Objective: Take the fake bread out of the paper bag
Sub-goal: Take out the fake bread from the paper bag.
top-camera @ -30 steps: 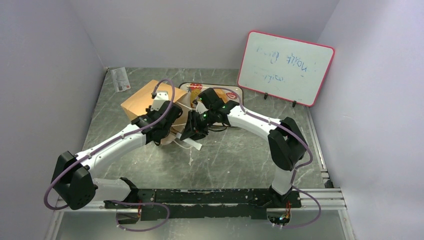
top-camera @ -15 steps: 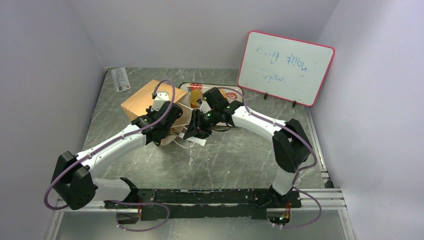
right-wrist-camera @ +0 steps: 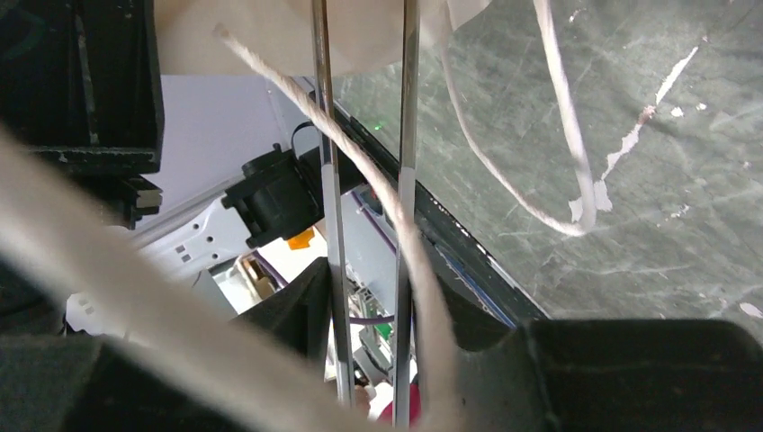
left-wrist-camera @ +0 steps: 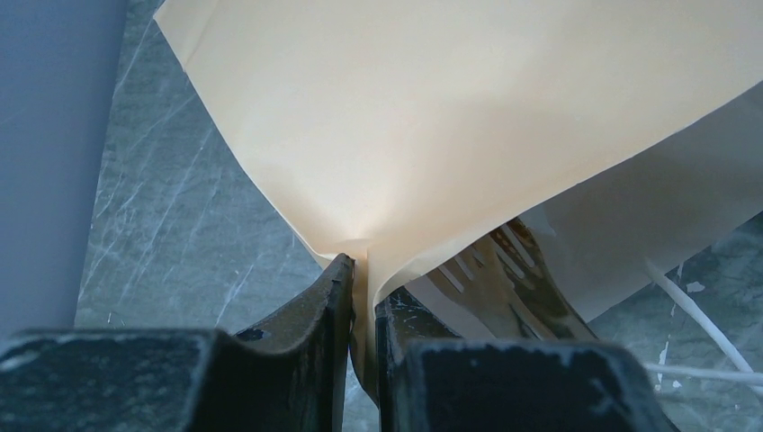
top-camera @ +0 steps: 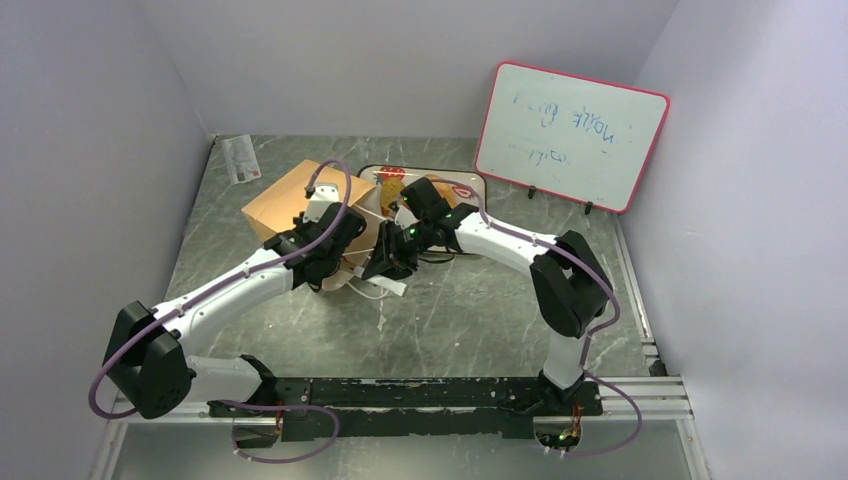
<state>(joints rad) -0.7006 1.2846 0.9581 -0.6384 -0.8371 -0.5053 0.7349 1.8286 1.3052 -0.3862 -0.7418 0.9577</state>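
The tan paper bag (top-camera: pixel 292 203) lies on its side at the back left, its mouth facing right. My left gripper (top-camera: pixel 335 252) is shut on the bag's mouth edge; the left wrist view shows the paper (left-wrist-camera: pixel 450 117) pinched between the jaws of that gripper (left-wrist-camera: pixel 363 270). My right gripper (top-camera: pixel 385 262) is part open around the silver tongs (right-wrist-camera: pixel 407 180) at the bag mouth. The tongs' slotted head (left-wrist-camera: pixel 504 279) shows under the lifted paper. A glossy orange fake bread piece (top-camera: pixel 392 188) lies on the tray behind. Any bread inside the bag is hidden.
The strawberry-print tray (top-camera: pixel 468 186) sits behind the right gripper. White cord handles (right-wrist-camera: pixel 562 135) trail on the table by the bag mouth. A pink-framed whiteboard (top-camera: pixel 570 135) leans at the back right. A small card (top-camera: pixel 238 158) lies at the back left.
My right gripper with the tongs shifted slightly right, then back left to the bag mouth. The left gripper kept its hold on the bag edge.
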